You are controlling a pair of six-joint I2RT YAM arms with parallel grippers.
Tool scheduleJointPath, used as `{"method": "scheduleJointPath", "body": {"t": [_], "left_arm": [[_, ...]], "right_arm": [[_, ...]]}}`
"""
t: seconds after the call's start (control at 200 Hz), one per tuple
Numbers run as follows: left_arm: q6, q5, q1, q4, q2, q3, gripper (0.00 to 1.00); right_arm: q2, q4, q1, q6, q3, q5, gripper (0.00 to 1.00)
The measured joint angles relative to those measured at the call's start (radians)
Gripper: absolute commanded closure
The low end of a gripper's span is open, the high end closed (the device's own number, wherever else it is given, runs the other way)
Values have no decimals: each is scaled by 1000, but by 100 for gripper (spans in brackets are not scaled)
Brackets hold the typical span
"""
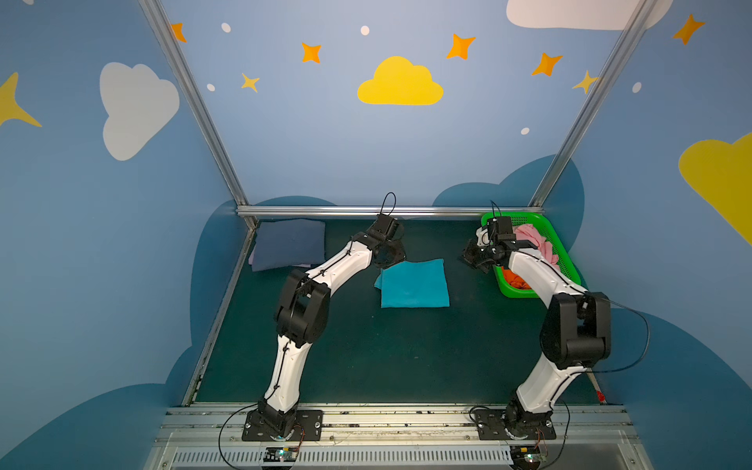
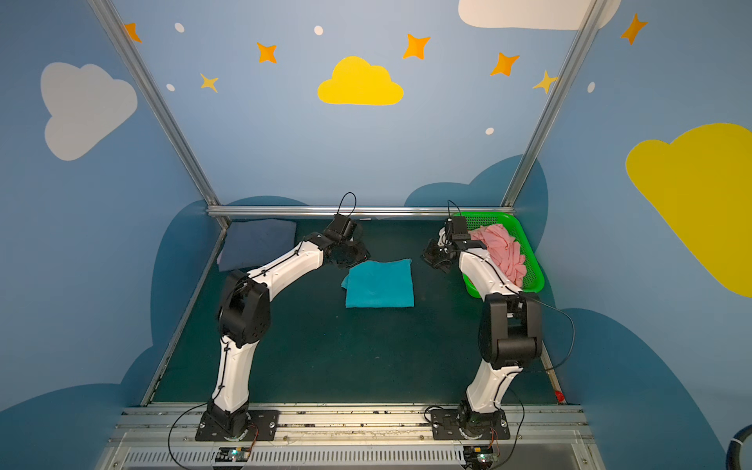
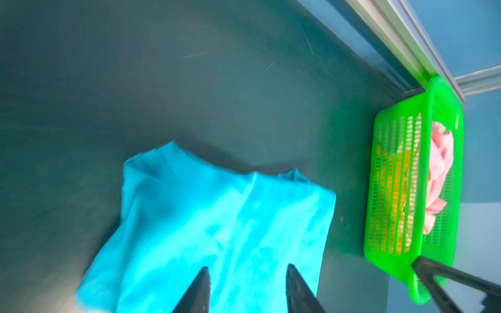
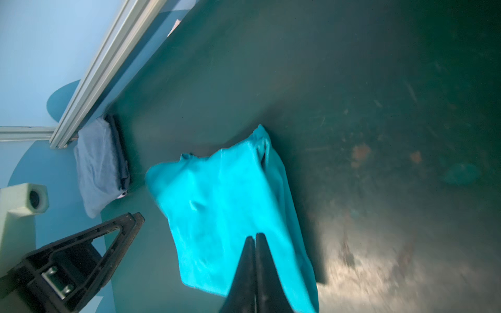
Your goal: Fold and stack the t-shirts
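The folded teal cotton t-shirt [image 1: 414,285] is seen mid-frame, gripped by neither arm. The left gripper [image 3: 246,271] is held parted over it; the right gripper [image 4: 255,237] is pressed together, empty. Stacking is judged next: transfer onto the folded slate-blue t-shirt [image 1: 289,244], upper left.

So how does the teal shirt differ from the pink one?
The teal shirt is folded flat; the pink shirt is crumpled. The teal shirt lies centred on the table; the pink shirt sits in the green basket, far right. Both are plain cloth.
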Motion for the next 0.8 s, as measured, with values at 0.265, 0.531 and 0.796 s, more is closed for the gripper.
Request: {"method": "scheduleJointPath", "body": {"t": [0.265,0.531,0.796], "left_arm": [[3,-64,-1,-11,-92,-79,58],[12,-59,-45,-23,-27,-68,52],[32,-70,-45,-48,3,-84,46]], "right_arm": [[-91,-13,39,-2,-109,15,88],[-39,-26,137,-26,-113,35,81],[44,-67,173,-64,-76,106,65]]}}
